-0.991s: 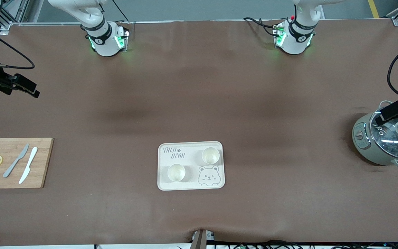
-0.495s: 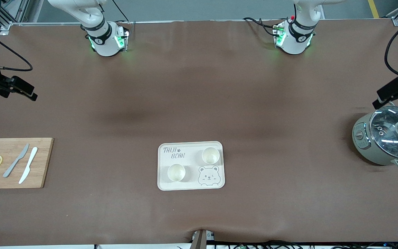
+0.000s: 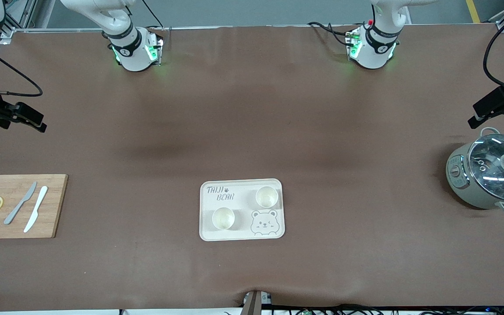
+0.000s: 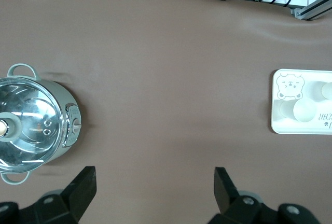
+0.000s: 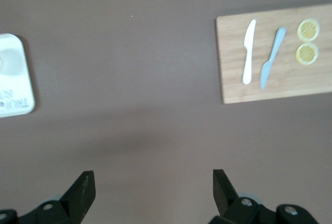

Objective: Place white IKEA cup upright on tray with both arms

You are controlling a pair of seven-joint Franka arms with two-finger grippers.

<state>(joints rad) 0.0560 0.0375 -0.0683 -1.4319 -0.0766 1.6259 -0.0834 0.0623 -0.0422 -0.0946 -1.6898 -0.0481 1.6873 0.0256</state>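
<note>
While two round cups [image 3: 266, 196] sit, rounded cream tray [image 3: 239, 236] lies flat.

We see the right gripper [image 5: 150, 185] up over bare brown table [image 5: 129, 68], fingers [image 5: 83, 187] spread wide, nothing between them. A wooden cutting board [image 5: 275, 86] lies on the table with a white knife [image 5: 249, 52] and a grey knife [image 5: 271, 58] side by side, two lemon slices [image 5: 307, 41] next to the grey one. A corner of the cream tray [image 5: 15, 79] shows at the frame edge, well apart from the board.
</note>
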